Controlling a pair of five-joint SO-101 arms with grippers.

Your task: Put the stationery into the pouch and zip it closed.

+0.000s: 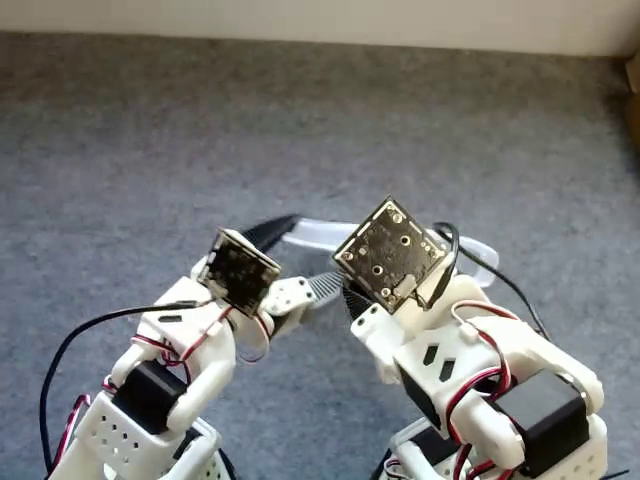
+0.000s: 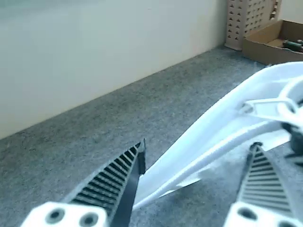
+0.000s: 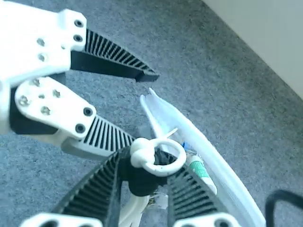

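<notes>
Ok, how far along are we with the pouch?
Done: stationery looks to be inside the pouch. In hand: the right gripper is shut on the zip pull, and the left gripper stands open around the pouch's end. Left: running the zip closed. I cannot tell how much of it is closed.

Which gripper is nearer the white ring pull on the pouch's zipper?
Right. The right gripper is shut on the ring pull, which sits at its fingertips. The left gripper is open, straddling the end of the pouch, apart from the ring.
</notes>
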